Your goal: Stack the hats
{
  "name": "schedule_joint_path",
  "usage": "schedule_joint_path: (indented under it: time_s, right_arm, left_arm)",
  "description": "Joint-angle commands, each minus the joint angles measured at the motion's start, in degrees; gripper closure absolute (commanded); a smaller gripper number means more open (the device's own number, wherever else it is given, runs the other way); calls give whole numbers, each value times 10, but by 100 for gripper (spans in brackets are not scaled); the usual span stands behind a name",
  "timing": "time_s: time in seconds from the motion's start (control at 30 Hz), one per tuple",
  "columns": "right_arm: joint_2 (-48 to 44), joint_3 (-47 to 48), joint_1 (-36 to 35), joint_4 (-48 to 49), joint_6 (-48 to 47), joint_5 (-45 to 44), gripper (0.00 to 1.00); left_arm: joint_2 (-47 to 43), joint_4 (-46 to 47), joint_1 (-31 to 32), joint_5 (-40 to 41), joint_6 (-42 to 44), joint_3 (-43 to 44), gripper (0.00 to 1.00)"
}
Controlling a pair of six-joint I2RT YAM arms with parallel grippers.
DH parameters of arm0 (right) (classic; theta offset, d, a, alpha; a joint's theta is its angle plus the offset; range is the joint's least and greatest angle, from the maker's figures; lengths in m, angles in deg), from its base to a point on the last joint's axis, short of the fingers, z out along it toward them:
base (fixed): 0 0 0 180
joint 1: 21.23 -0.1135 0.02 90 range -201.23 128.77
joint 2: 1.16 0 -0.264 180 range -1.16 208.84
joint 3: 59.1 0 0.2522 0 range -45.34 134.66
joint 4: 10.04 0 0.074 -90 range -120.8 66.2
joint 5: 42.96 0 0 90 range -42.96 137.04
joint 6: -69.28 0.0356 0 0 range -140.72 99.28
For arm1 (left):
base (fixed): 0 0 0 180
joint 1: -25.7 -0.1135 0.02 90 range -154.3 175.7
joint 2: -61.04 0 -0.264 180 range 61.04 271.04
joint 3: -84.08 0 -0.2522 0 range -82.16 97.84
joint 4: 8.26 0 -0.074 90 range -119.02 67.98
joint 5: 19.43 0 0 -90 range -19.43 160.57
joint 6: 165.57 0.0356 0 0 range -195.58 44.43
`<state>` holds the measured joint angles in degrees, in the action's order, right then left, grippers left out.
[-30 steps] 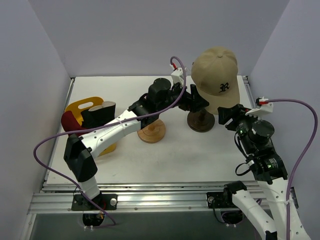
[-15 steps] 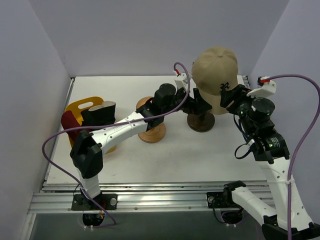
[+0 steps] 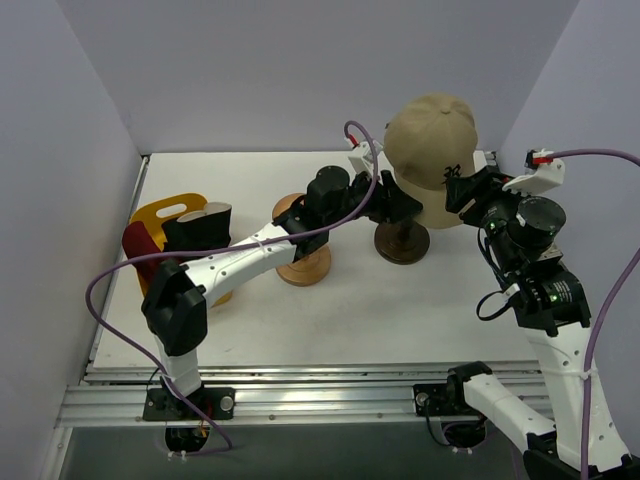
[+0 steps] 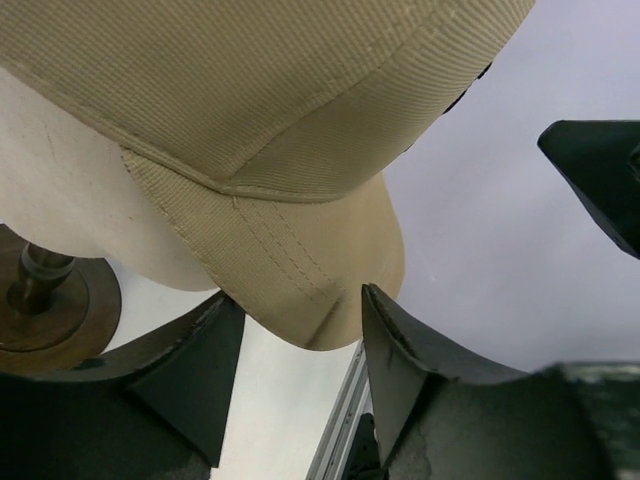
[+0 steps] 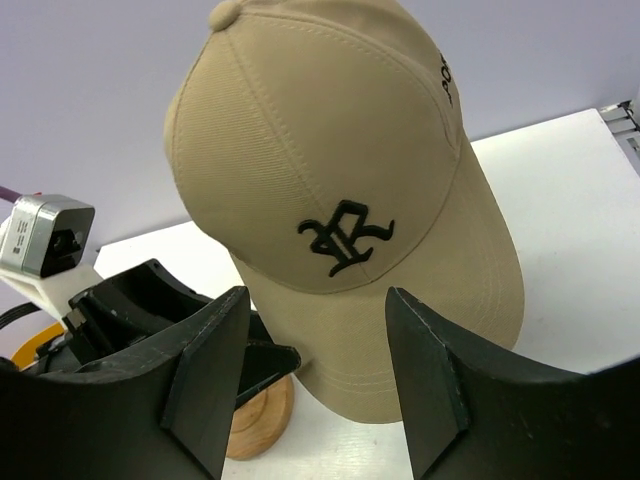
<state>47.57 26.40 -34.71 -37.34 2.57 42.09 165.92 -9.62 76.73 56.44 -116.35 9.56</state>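
Observation:
The tan baseball cap (image 3: 430,148) with a dark logo sits on the cream mannequin head, brim toward the front. My left gripper (image 3: 404,206) is open just under the brim's left side; in the left wrist view the brim (image 4: 300,270) hangs just above the gap between the open fingers of the left gripper (image 4: 295,385). My right gripper (image 3: 462,190) is open, close to the cap's right front; in the right wrist view the cap (image 5: 340,190) fills the space beyond the open right gripper (image 5: 315,385). The dark red hat (image 3: 138,246) and black hat (image 3: 197,225) lie at the left. The blue cap is out of view.
The yellow tray (image 3: 160,212) holds the red and black hats at the far left. A wooden mushroom-shaped stand (image 3: 303,262) stands under my left forearm. The mannequin's dark round base (image 3: 402,244) stands on the white table (image 3: 350,320). Walls close in on both sides.
My right gripper has risen and moved in toward the cap's front. My left gripper has moved right, closer under the brim. The cap has not moved.

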Motion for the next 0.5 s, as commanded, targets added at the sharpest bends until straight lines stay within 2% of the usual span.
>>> schedule_joint_path:
  time_s: [0.0, 0.07, 0.1, 0.47]
  right_arm:
    - [-6, 9, 2, 19, -15, 25, 48]
    - [-7, 10, 3, 19, -17, 32, 48]
    - [-8, 11, 3, 19, -18, 35, 48]
    - [-7, -7, 3, 24, -27, 69, 48]
  left_arm:
    - [9, 42, 2, -19, -12, 20, 46]
    - [12, 43, 2, -20, -16, 22, 49]
    - [13, 44, 2, -21, -17, 22, 55]
    - [1, 44, 2, -36, -44, 33, 87]
